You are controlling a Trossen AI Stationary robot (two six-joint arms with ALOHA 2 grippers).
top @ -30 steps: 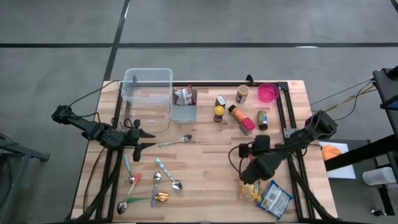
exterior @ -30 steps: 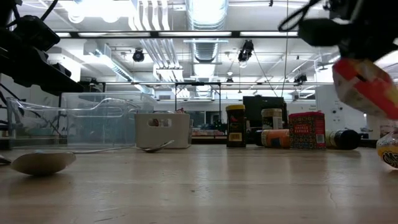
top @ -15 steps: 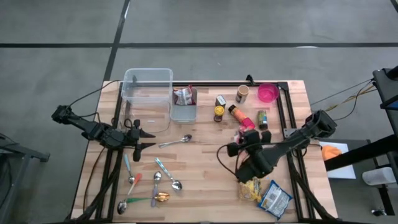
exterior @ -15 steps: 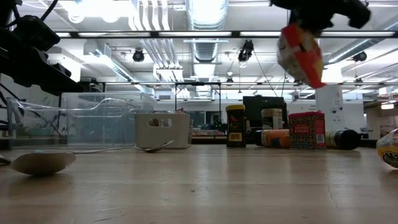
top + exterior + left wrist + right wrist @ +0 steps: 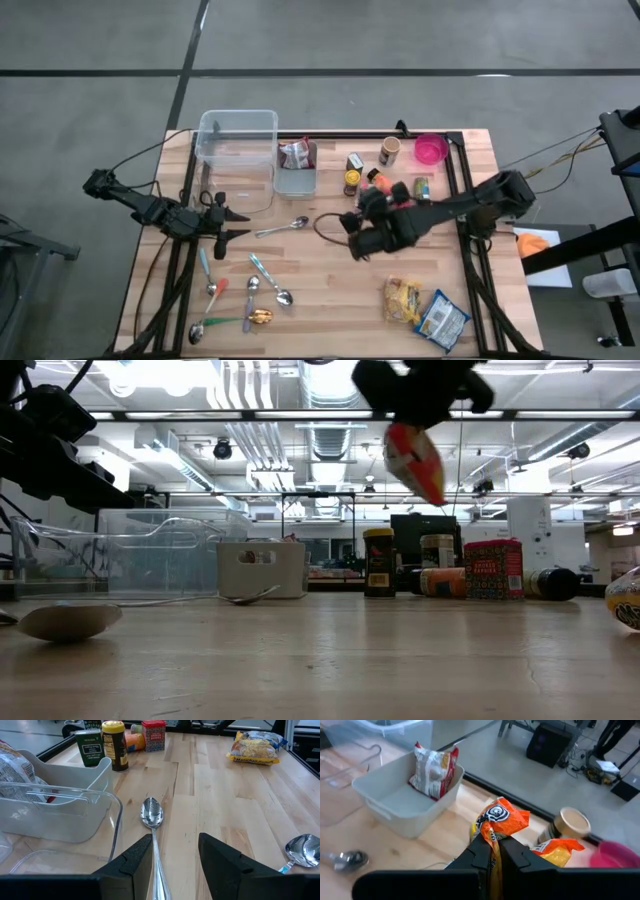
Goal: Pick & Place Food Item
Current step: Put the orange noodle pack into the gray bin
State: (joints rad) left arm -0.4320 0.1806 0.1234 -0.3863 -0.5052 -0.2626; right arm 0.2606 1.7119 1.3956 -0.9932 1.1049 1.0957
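My right gripper [image 5: 495,851] is shut on an orange, red and white snack packet [image 5: 501,820], held high above the middle of the table. In the low view the packet [image 5: 415,460] hangs under the gripper [image 5: 408,415]. A white bin [image 5: 296,172] stands on the table at the far middle, with another snack packet [image 5: 435,770] standing inside it. My left gripper [image 5: 172,855] waits open at the table's left, low over the wood. A spoon [image 5: 151,815] lies on the table just ahead of its fingers. My right gripper pinches the packet between its two fingers [image 5: 480,851], by a narrow crumpled stretch at one end [image 5: 495,836]. The fingers slant down toward the far edge. The rest of the packet reaches out past the fingertips and hangs tilted [image 5: 420,470], lifted clear of the table.
A clear plastic tub [image 5: 237,150] stands left of the bin. Jars and bottles [image 5: 352,180] and a pink bowl [image 5: 431,150] line the far right. Several spoons [image 5: 250,295] lie near left. A yellow packet [image 5: 402,300] and a blue one [image 5: 442,320] lie near right.
My right gripper has carried the packet up and across from the near right toward the table's left and far edge, nearer the bin, rolling its wrist on the way. The packet stays in the shut fingers, clear of the table.
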